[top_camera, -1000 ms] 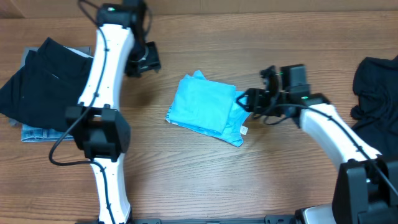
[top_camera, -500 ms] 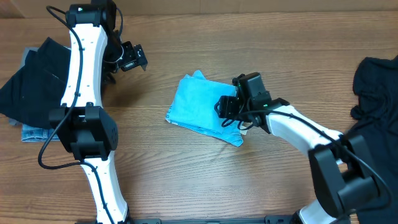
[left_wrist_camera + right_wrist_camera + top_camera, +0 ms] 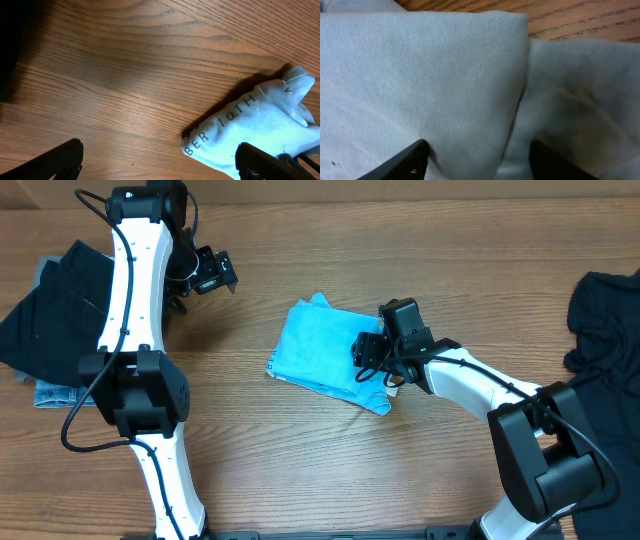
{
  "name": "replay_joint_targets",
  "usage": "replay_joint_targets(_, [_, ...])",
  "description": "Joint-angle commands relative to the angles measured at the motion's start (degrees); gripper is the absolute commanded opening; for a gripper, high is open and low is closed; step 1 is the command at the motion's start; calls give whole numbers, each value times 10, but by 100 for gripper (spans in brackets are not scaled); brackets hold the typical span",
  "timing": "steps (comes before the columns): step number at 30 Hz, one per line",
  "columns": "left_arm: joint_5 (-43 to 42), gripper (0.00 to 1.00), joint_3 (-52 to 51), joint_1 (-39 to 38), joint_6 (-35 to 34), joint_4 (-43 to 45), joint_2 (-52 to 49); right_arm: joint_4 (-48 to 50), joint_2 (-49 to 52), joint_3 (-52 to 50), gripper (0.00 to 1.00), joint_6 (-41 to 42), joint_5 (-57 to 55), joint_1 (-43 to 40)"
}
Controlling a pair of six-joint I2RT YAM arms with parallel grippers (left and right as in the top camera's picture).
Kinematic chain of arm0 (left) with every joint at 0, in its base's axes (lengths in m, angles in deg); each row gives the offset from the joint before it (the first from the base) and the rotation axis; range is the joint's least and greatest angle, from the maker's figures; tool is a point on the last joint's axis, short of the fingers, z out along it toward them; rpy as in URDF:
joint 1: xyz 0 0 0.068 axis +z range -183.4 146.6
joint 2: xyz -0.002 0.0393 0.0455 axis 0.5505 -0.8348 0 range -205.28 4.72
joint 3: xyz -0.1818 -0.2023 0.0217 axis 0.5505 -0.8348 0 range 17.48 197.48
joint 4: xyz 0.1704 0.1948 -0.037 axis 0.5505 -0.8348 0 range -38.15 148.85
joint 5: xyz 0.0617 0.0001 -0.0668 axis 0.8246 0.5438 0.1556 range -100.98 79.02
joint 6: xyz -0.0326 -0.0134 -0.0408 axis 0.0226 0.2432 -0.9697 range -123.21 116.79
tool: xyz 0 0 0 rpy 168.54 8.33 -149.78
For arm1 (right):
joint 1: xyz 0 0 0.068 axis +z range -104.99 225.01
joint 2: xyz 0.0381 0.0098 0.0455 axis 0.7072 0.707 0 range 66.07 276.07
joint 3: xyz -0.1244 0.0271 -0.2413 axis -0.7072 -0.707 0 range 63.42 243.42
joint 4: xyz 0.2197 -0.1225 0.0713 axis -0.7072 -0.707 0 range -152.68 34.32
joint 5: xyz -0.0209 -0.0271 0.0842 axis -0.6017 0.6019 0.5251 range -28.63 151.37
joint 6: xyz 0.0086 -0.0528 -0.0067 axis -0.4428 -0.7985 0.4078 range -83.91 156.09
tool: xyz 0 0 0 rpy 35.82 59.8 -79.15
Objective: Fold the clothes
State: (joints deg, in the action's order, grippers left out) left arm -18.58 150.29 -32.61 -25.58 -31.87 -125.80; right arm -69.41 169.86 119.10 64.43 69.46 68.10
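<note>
The clothes, a light blue T-shirt (image 3: 322, 352), lie folded into a rough rectangle in the middle of the wooden table. My right gripper (image 3: 367, 352) is down on the shirt's right edge. In the right wrist view pale cloth (image 3: 445, 75) fills the frame, and a folded edge runs between the two spread fingertips (image 3: 415, 156), which press into the fabric. My left gripper (image 3: 207, 272) hangs open, high over bare wood to the shirt's upper left. Its wrist view shows a lettered corner of the shirt (image 3: 250, 125) below, near its right finger (image 3: 260, 162).
A pile of dark garments (image 3: 50, 320) lies at the left edge on top of folded jeans (image 3: 60, 393). Another dark garment (image 3: 605, 320) is heaped at the right edge. Bare wood (image 3: 300, 460) stretches in front of the shirt.
My right gripper has moved left from beside the shirt onto its right edge. My left arm swung back and to the left, away from the shirt, and its jaws widened.
</note>
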Motion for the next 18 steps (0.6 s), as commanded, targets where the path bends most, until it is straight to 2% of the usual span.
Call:
replay_joint_targets(1, [-8,100,12,-2,1,0,11,5,-1,-2,59,3,1,2])
replay_joint_targets(4, [-8,100,12,-2,1,0,11,11,-1,-2,49,7,11,2])
replay_joint_targets(10, [-8,100,12,-2,1,0,11,13,-1,-2,48,50,11,2])
replay_joint_targets(12, [-8,100,12,-2,1,-1,11,14,-1,-2,45,50,12,2])
replay_joint_targets(13, [-8,100,12,-2,1,0,11,14,-1,-2,40,50,12,2])
replay_joint_targets(14, [-8,100,12,-2,1,0,11,13,-1,-2,32,50,12,2])
replay_joint_targets(16, [-8,100,12,-2,1,0,11,15,-1,-2,6,50,12,2])
replay_joint_targets(18, [-8,100,12,-2,1,0,11,26,-1,-2,4,49,12,2])
